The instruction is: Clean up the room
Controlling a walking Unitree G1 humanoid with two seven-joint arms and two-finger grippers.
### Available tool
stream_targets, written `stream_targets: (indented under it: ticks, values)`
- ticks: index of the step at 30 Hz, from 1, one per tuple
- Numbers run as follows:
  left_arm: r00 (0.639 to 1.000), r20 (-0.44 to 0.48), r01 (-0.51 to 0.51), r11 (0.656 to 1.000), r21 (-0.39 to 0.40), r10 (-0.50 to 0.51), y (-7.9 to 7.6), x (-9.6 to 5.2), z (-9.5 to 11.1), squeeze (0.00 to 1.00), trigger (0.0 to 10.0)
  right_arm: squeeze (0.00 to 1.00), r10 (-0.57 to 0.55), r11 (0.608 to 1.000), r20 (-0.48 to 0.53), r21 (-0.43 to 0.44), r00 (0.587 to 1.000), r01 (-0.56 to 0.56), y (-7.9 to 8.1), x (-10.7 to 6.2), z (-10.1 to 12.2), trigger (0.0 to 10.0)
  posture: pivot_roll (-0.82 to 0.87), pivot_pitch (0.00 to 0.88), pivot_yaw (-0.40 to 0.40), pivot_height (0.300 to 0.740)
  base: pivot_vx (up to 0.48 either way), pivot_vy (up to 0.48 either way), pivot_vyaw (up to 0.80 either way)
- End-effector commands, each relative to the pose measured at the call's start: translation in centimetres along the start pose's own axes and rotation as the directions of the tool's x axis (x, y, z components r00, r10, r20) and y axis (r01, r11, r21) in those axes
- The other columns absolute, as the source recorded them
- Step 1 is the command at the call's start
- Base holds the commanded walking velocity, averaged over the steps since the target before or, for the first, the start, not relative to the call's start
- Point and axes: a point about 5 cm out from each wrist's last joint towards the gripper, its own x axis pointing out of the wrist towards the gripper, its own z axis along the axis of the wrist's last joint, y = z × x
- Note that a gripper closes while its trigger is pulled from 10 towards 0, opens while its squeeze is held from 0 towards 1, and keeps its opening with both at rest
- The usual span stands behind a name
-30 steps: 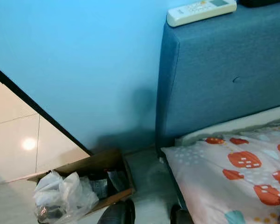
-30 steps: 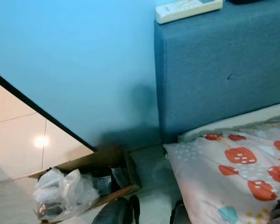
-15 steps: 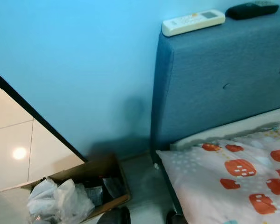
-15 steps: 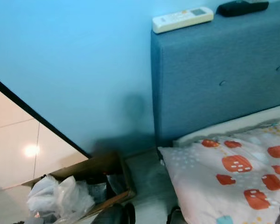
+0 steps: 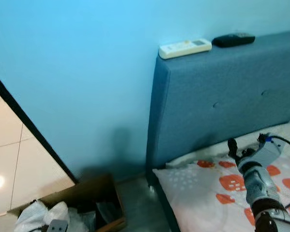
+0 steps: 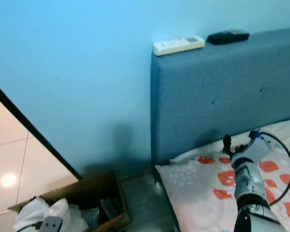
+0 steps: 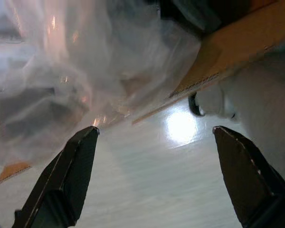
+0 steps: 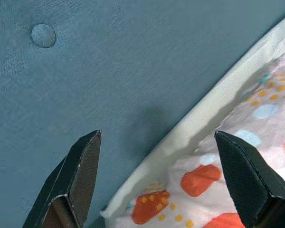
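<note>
A white remote point(image 5: 185, 48) and a black remote point(image 5: 233, 39) lie on top of the blue padded headboard point(image 5: 222, 96). My right gripper point(image 5: 236, 149) is raised over the bed's patterned sheet point(image 5: 203, 183), open and empty, and it points at the headboard point(image 8: 133, 71) well below the remotes. Low at the left, a cardboard box point(image 5: 94, 193) holds crumpled clear plastic bags point(image 5: 36, 215). My left gripper point(image 7: 154, 129) hangs open and empty just above the floor, beside the plastic bags point(image 7: 61, 71) and the box's edge point(image 7: 228, 52).
A light blue wall point(image 5: 87, 72) stands behind the box and headboard. Glossy white floor tiles point(image 5: 9, 159) lie to the left past a black baseboard strip. A narrow strip of grey floor point(image 5: 135, 203) runs between box and bed.
The view has tilted up and shifted, so the headboard top sits lower in frame. My right arm has risen into view over the bed. My left wrist now shows by the box.
</note>
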Motion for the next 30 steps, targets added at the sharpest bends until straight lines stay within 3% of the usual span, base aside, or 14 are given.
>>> stream_targets:
  ticks: [1,5,8,12,25,26,27,29,30]
  values:
    - [0.999,-0.032,0.014,1.0,-0.006,-0.015,-0.9,0.1,-0.5,0.0,10.0,0.0,-0.03,0.995,-0.061,-0.101,0.998,0.023,-0.4,-0.1,-0.7,10.0,0.12,0.056,-0.012,0.683,0.0,0.0,0.0]
    - [0.999,-0.035,0.015,1.0,-0.005,-0.015,-1.0,0.3,-0.2,0.0,10.0,0.0,-0.051,0.969,-0.098,-0.245,0.994,0.025,-0.7,-0.1,-0.8,10.0,0.12,0.041,-0.013,0.668,0.0,0.0,0.0]
    - [0.999,-0.04,0.012,1.0,-0.004,-0.012,-1.0,0.3,-0.2,0.0,10.0,0.0,-0.052,0.955,-0.111,-0.296,0.992,0.017,-0.8,-0.1,-0.8,10.0,0.12,0.035,-0.015,0.663,0.0,0.0,0.0]
    - [0.999,-0.047,0.008,1.0,-0.007,-0.008,-1.1,0.3,-0.3,0.0,10.0,0.0,-0.065,0.91,-0.14,-0.414,0.988,0.001,-0.8,-0.1,-0.9,10.0,0.13,0.029,-0.017,0.648,0.0,0.0,0.0]
    - [0.998,-0.059,0.009,1.0,-0.01,-0.01,-1.3,0.3,-0.5,0.0,10.0,0.0,0.001,0.838,-0.175,-0.537,0.985,-0.097,1.1,0.3,-1.3,10.0,0.13,0.033,-0.022,0.613,0.0,0.0,0.0]
    - [0.998,-0.059,0.01,1.0,-0.008,-0.01,-1.4,0.3,-0.5,0.0,10.0,0.0,0.014,0.787,-0.186,-0.605,0.983,-0.126,1.5,0.4,-1.3,10.0,0.13,0.035,-0.022,0.603,0.0,0.0,0.0]
    - [0.998,-0.059,0.01,1.0,-0.008,-0.01,-1.4,0.3,-0.5,0.0,10.0,0.0,0.014,0.787,-0.186,-0.605,0.983,-0.126,1.5,0.4,-1.3,10.0,0.13,0.035,-0.022,0.603,0.0,0.0,0.0]
    - [0.998,-0.055,0.01,1.0,-0.005,-0.01,-1.3,0.3,-0.4,0.0,10.0,0.0,0.009,0.725,-0.194,-0.674,0.981,-0.14,1.7,0.4,-1.3,10.0,0.13,0.037,-0.024,0.588,0.0,0.0,0.0]
    - [0.998,-0.055,0.01,1.0,-0.005,-0.01,-1.3,0.3,-0.4,0.0,10.0,0.0,0.009,0.725,-0.194,-0.674,0.981,-0.14,1.7,0.4,-1.3,10.0,0.13,0.037,-0.024,0.588,0.0,0.0,0.0]
